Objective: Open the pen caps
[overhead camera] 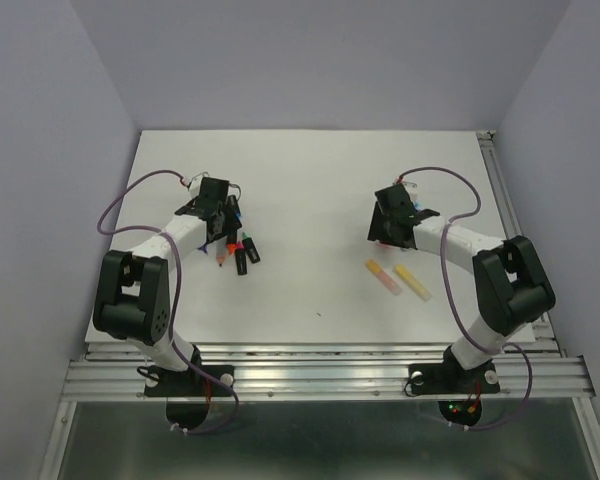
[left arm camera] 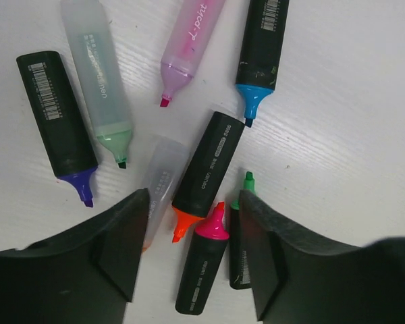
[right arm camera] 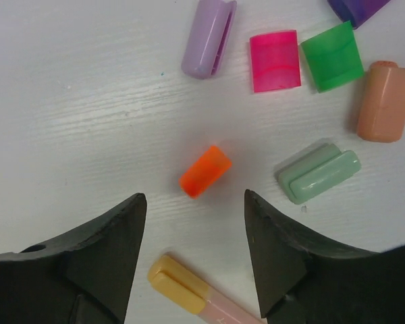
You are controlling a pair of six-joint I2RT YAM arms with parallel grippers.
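Spread and empty, the left gripper (left arm camera: 194,202) and right gripper (right arm camera: 194,199) hover low. Uncapped highlighters (left arm camera: 209,162) lie under the left, toward the bench's left edge. The pen caps (right arm camera: 275,61) lie loose under the right, nearer the right edge. At least a yellow cap (right arm camera: 177,283) looks still fitted. The orange cap (right arm camera: 204,171) lies flat, its long axis diagonal.

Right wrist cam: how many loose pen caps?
7 stubby plastic caps: lilac, pink, green along the top; purple clipped at the top-right corner; peach at right; mint below-left of it; orange at centre. Others may lie outside the frame.
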